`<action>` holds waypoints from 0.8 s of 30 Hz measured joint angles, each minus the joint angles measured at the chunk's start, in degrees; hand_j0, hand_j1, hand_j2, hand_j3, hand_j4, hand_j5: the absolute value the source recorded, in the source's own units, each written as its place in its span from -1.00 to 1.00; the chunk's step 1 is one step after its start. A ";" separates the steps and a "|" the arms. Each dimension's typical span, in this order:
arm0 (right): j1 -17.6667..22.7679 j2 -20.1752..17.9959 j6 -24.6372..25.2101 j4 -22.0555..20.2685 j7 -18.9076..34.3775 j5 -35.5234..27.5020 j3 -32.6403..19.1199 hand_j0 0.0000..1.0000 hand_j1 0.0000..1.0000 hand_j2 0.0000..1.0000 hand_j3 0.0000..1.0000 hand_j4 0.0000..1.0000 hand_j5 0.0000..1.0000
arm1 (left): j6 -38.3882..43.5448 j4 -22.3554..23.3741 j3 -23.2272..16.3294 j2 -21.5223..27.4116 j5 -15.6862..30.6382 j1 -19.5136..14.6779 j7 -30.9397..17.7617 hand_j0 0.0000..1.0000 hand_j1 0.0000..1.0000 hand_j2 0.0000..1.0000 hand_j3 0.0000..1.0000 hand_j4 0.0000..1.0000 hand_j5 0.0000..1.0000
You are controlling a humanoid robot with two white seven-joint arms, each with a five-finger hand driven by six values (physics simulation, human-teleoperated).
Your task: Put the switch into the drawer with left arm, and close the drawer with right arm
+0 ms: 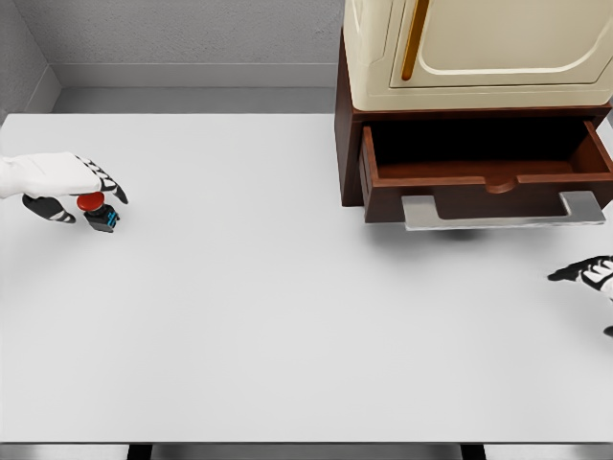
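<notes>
Head view: left hand (72, 187) closing around red-capped black switch with blue side (99, 211) at 9 o'clock on white table (287, 316). Dark brown wooden drawer (484, 172) standing open, empty, at 2 o'clock. Right hand (589, 275) waiting at 3 o'clock, fingers relaxed, holding nothing. Placing and closing remaining.

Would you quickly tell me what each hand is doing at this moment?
Left hand: fingers still open around the red-topped switch on the table.
Right hand: only partly in view at the edge, holding nothing visible; finger state cannot be told.
</notes>
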 measured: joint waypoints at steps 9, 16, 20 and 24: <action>1.49 0.36 -0.01 0.08 0.86 -3.48 -3.72 0.41 0.41 0.41 0.41 0.41 0.41 | 0.00 -1.50 -1.23 -0.03 -0.05 -0.18 0.00 0.39 0.39 0.39 0.39 0.39 0.39; 1.58 0.10 -0.02 -0.10 0.90 -5.71 -4.67 0.41 0.41 0.41 0.41 0.41 0.41 | 0.00 -1.79 -1.52 0.06 -0.17 -0.26 0.00 0.36 0.36 0.36 0.36 0.36 0.36; 1.67 -0.15 -0.02 -0.28 0.90 -7.03 -5.28 0.35 0.35 0.35 0.35 0.35 0.35 | 0.00 -1.79 -1.54 0.21 -0.18 -0.26 0.00 0.37 0.37 0.37 0.37 0.37 0.37; 3.60 -0.18 -0.03 -0.33 0.90 -9.73 -7.49 0.33 0.33 0.33 0.33 0.33 0.33 | 0.00 -1.75 -1.54 0.44 -0.18 -0.35 -0.14 0.37 0.37 0.37 0.37 0.37 0.37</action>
